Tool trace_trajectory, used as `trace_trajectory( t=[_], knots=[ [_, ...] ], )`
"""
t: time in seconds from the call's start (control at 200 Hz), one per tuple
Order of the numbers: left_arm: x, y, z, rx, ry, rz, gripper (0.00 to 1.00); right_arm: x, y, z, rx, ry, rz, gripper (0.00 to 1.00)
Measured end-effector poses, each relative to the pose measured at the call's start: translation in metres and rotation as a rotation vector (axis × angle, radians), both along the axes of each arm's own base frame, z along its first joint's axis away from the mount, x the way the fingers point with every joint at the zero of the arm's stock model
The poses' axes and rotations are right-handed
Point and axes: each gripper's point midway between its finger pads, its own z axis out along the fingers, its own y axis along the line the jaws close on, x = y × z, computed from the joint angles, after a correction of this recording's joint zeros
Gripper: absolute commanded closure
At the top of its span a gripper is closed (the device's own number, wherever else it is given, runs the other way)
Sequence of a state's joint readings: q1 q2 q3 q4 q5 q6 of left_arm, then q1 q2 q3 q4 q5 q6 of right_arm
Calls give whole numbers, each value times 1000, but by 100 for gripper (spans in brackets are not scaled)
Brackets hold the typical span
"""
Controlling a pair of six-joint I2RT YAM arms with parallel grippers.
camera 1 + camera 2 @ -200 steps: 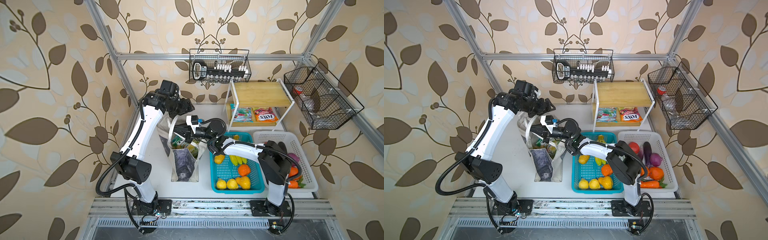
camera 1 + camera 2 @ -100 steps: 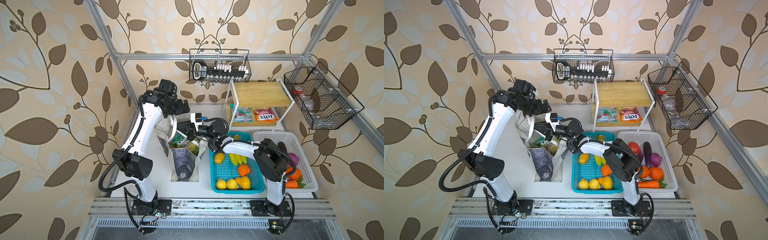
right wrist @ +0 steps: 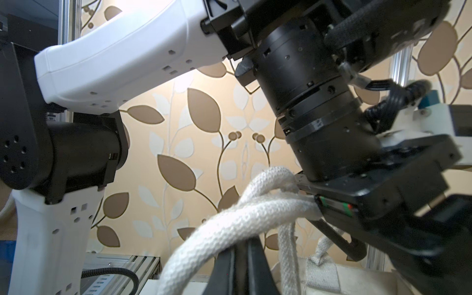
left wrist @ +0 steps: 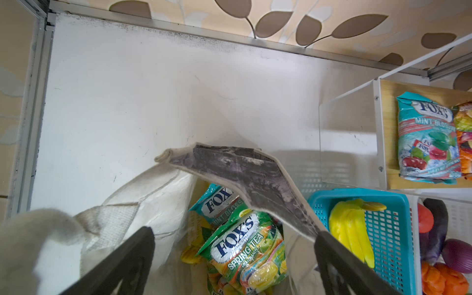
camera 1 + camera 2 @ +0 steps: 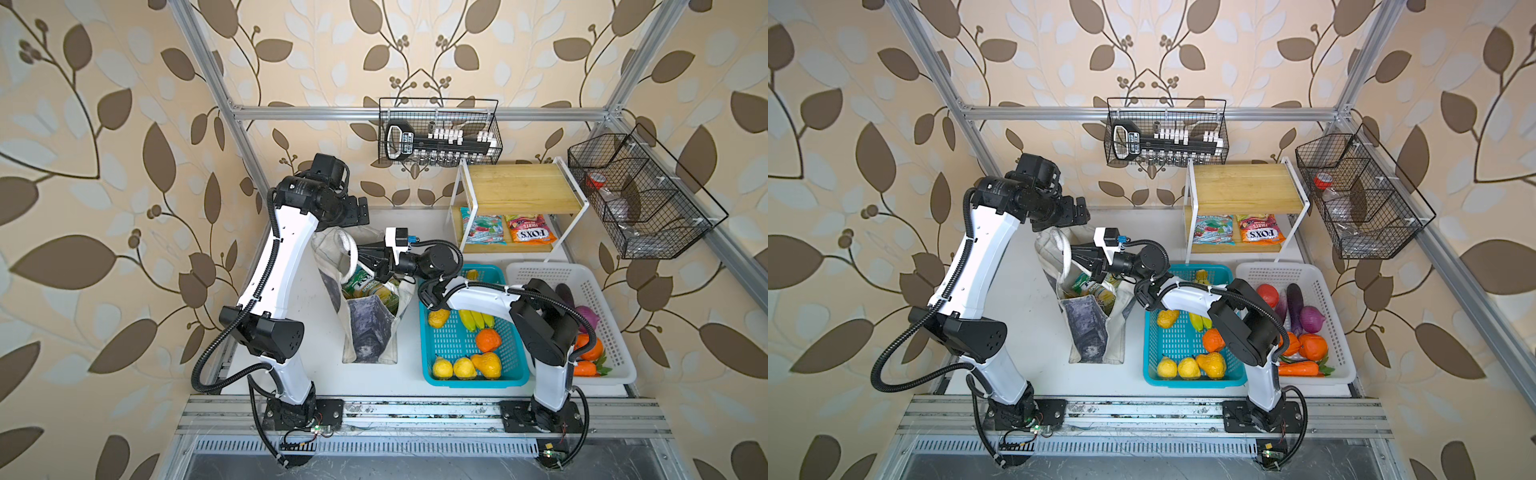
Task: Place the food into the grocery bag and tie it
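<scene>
Two claws at the grocery bag (image 5: 368, 328): left claw (image 4: 233, 235) gapes empty; right claw (image 5: 362, 258) clamps, seemingly, its strap handle (image 3: 229, 219).

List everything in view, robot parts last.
Off-white canvas tote: one, centre.
Glossy snack packets: two seen, green-white, teal, inside tote.
Turquoise plastic basket: one, right of tote.
Toy fruit: seven seen, yellow/orange, in it.
White plastic basket: one, far right, holding toy vegetables.
Wooden-topped shelf: one, back right.
Teal-red packet: one, under shelf top.
Orange FOX'S packet: one, beside it.
Black wire baskets: two, on walls.
Left gripper: open, above tote.
Right gripper: shut on pale strap handle.
</scene>
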State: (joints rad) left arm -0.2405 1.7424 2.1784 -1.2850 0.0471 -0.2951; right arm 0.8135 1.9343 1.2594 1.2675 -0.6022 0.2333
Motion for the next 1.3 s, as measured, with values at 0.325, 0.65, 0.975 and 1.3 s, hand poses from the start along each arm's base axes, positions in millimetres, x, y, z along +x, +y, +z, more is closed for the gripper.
trace_trajectory(
  t=[0.325,0.65,0.975,1.3],
  knots=[
    [-13,0,2,-81,20,-4,1,-1,-20,1,50,34,-15,100],
    [7,-3,0,-179,40,-18,1,-3,-31,1,63,61,-67,100],
    [-3,-17,30,-330,-35,-47,1,14,-52,1,123,150,-173,100],
    [-17,-23,55,-411,-89,-78,1,22,-61,1,144,174,-215,100]
  ],
)
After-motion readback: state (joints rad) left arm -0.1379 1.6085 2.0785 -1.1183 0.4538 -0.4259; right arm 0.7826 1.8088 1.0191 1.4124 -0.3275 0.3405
